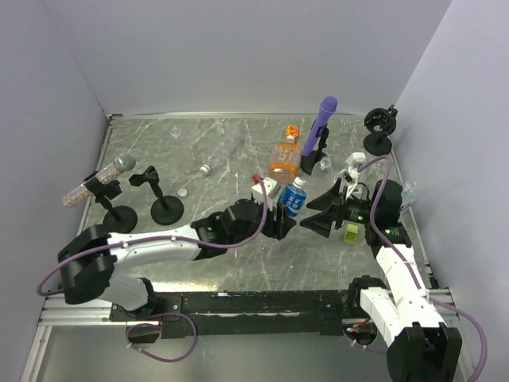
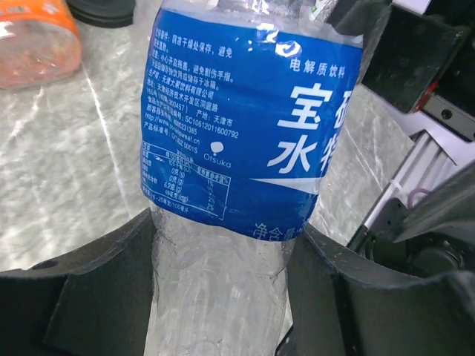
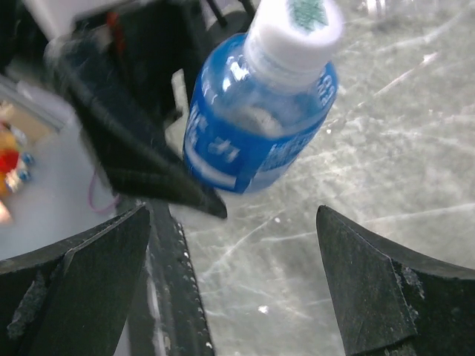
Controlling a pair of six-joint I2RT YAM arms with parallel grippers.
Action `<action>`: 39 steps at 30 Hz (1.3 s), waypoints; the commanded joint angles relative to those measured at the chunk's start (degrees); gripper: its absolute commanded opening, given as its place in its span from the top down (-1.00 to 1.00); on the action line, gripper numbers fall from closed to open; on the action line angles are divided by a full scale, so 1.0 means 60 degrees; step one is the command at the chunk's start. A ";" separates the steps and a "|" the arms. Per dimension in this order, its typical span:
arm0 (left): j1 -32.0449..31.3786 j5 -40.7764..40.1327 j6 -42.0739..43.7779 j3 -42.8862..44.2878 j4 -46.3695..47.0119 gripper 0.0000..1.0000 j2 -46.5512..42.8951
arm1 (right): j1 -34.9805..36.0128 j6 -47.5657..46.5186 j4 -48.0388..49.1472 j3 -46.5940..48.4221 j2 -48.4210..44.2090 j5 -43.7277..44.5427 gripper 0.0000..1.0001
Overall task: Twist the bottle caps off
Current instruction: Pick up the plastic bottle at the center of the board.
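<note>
Grey marbled desk (image 1: 238, 143). Left tool (image 2: 223, 297), mid-desk: fingers clamped on the lower body of the blue-label bottle (image 2: 237, 111), which is tilted. Right tool (image 1: 320, 210), just right of it: fingers apart, facing the bottle's top, not touching. Orange bottle (image 1: 282, 161), upright just beyond. White cap (image 3: 295, 26), on the blue-label bottle.

A purple microphone (image 1: 324, 115) leans in a stand (image 1: 310, 165) at the back. A silver microphone (image 1: 119, 165) sits at the left, near an empty black stand (image 1: 165, 205). A yellow-green block (image 1: 350, 233) lies at the right.
</note>
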 commanded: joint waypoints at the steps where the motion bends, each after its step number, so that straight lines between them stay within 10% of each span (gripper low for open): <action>1: -0.0577 -0.1503 -0.0466 0.0703 0.1139 0.08 0.0653 | 0.0004 0.2944 0.2456 -0.0450 -0.0401 0.1259 -0.98; 14: -0.1369 -0.2326 -0.0775 0.1378 0.1842 0.07 0.1811 | 0.0838 0.4237 0.2354 -0.0318 0.0477 0.2464 -0.90; 24: -0.1516 -0.3057 -0.1272 0.1262 0.2237 0.04 0.1813 | 0.1059 0.3812 0.2223 -0.0128 0.0859 0.2332 -0.15; 34: -0.1516 -0.3322 -0.1916 0.1056 0.2268 0.02 0.1475 | 0.1146 0.3710 0.2632 -0.0201 0.1005 0.1732 -0.35; 39: -0.1516 -0.3409 -0.2283 0.1027 0.2267 -0.02 0.1475 | 0.1205 0.3519 0.2516 -0.0143 0.1078 0.1746 -0.06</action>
